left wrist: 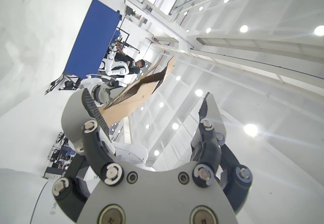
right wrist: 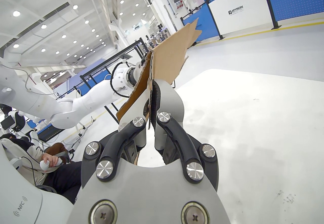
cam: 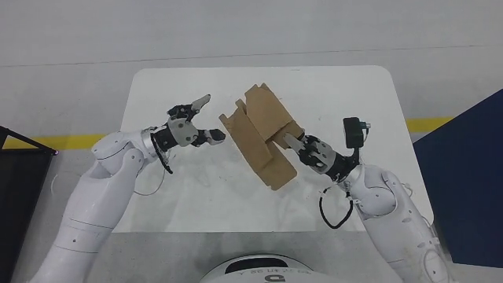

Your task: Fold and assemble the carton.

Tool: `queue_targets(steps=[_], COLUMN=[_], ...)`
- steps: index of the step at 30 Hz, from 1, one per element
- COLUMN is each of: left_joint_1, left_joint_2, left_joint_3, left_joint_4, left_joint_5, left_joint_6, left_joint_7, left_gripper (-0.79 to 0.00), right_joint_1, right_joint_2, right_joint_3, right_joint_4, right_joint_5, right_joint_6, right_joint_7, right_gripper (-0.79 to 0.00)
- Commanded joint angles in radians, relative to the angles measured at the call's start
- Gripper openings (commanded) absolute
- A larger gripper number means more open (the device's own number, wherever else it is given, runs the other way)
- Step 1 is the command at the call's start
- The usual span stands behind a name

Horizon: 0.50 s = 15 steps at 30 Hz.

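Right gripper (cam: 302,148): fingers are closed tight on one cardboard panel at the near, right-hand edge of the carton (cam: 263,134). In the right wrist view the pinch (right wrist: 152,88) is seen on a single corrugated wall, with the fluted edge showing between the pads.

Carton: plain brown corrugated board, only partly folded and not squared up. It is held clear of the table (cam: 196,196), above its middle, and tilted, with its long side running from the near right to the far left. Several panels are seen overlapping at angles. At the far end the flaps (right wrist: 172,55) are splayed apart, with notched, stepped edges. No tape or print is seen on the faces that show.

Left gripper (cam: 212,118): fingers are spread wide, with nothing held between them. It is placed just beside the carton's left edge. From the left wrist view the carton (left wrist: 131,106) is seen edge-on past the spread gripper (left wrist: 145,98), close against one finger; whether that finger touches the board cannot be told.

Table: white top with rounded corners.

Beyond it, a yellow line (cam: 71,140) is seen on the grey floor.
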<state>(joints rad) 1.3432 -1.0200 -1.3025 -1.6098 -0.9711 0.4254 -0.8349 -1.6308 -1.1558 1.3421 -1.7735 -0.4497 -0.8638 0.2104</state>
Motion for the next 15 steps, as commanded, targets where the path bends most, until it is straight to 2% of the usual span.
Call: queue_targets(steps=[1, 5, 6, 8, 10, 12, 15], left_joint_1=[-0.004, -0.01, -0.012, -0.016, -0.021, -0.028, -0.039], left_joint_2=[0.002, 0.005, 0.005, 0.003, 0.001, -0.001, -0.005], left_joint_3=[0.007, 0.026, 0.03, 0.039, 0.054, 0.069, 0.086], left_joint_4=[0.007, 0.008, 0.008, 0.008, 0.004, 0.001, 0.002], left_joint_5=[0.037, 0.121, 0.137, 0.15, 0.156, 0.16, 0.148], left_joint_6=[0.001, -0.007, -0.012, -0.023, -0.029, -0.031, -0.029], left_joint_7=[-0.008, -0.004, 0.001, 0.006, 0.001, -0.006, -0.022], left_gripper=[-0.425, -0.406, -0.385, -0.289, -0.305, -0.409, -0.428], right_joint_1=[0.002, 0.003, 0.003, 0.004, 0.005, 0.006, 0.009], right_joint_2=[0.001, 0.004, 0.004, 0.005, 0.006, 0.007, 0.008], right_joint_3=[-0.001, -0.002, -0.004, -0.009, -0.015, -0.02, -0.025], right_joint_4=[0.002, 0.003, 0.004, 0.003, 0.003, 0.004, 0.006], right_joint_5=[0.012, 0.025, 0.031, 0.039, 0.045, 0.048, 0.048], right_joint_6=[-0.001, 0.002, 0.001, 0.0, 0.0, 0.002, 0.006], right_joint_7=[0.005, 0.016, 0.019, 0.028, 0.035, 0.041, 0.045], right_gripper=[-0.785, -0.785, -0.785, -0.785, -0.785, -0.785, -0.785])
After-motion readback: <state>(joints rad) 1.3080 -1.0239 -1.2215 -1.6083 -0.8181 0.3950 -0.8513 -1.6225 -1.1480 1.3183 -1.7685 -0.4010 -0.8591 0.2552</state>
